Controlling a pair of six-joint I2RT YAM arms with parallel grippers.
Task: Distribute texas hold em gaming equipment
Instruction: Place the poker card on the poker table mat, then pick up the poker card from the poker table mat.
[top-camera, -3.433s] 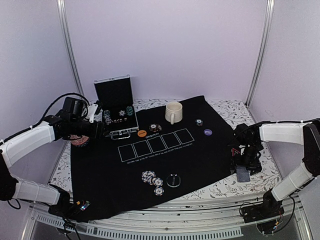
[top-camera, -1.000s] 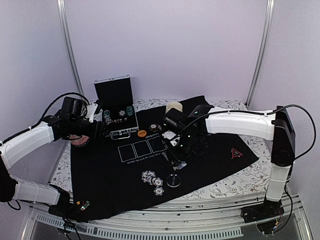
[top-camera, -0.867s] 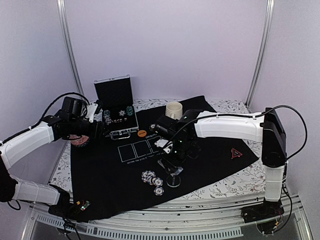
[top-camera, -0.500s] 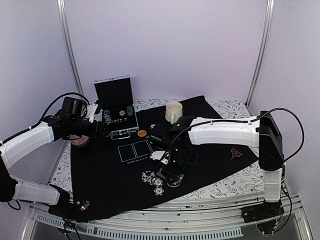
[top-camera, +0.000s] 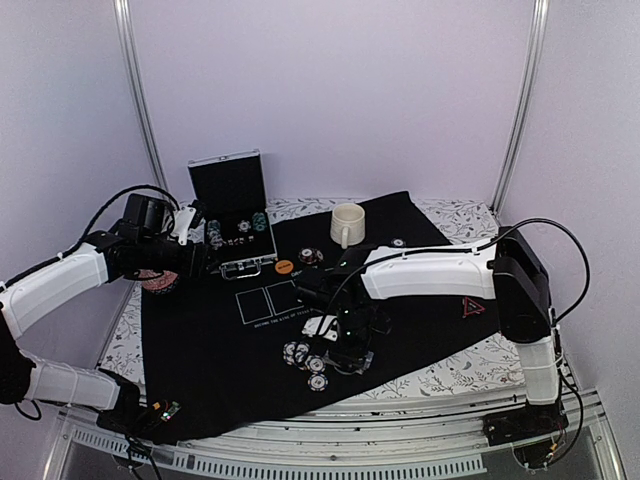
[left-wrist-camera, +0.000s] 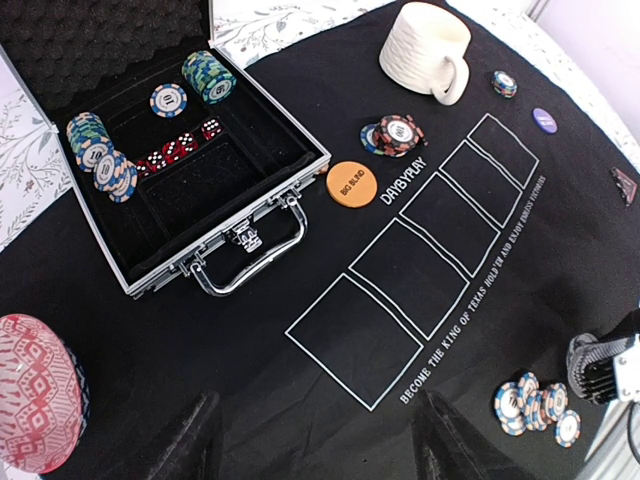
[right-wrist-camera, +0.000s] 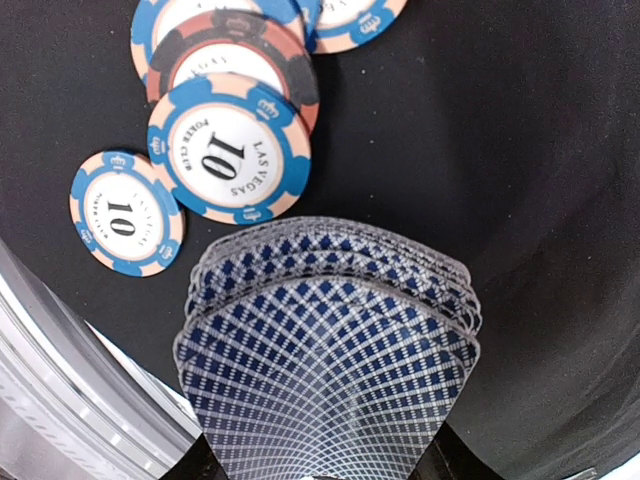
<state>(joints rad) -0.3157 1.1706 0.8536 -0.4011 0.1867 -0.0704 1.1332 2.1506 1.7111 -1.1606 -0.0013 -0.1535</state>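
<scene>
My right gripper (right-wrist-camera: 320, 462) is shut on a bowed stack of blue-backed playing cards (right-wrist-camera: 330, 350), held low over the black mat (top-camera: 220, 370). Just beyond the cards lie several blue and cream poker chips (right-wrist-camera: 230, 150), seen from above as a small cluster (top-camera: 306, 362) beside the right gripper (top-camera: 345, 345). My left gripper (left-wrist-camera: 320, 455) stands open and empty over the mat's left part, its fingers (left-wrist-camera: 195, 440) dark at the frame's bottom. An orange disc (left-wrist-camera: 351, 184), a chip pile (left-wrist-camera: 395, 134), a purple disc (left-wrist-camera: 543, 120) and a red-edged triangle (top-camera: 472, 307) lie on the mat.
An open metal case (left-wrist-camera: 190, 150) with chip stacks and red dice stands at the back left. A cream mug (top-camera: 347, 224) sits at the back centre. A red patterned round object (left-wrist-camera: 35, 390) lies at the mat's left edge. Five card outlines (left-wrist-camera: 430, 250) are printed mid-mat.
My right arm swept from the table's right edge across the mat to the near-centre chip cluster, carrying the cards it had just picked up. The left arm stayed still.
</scene>
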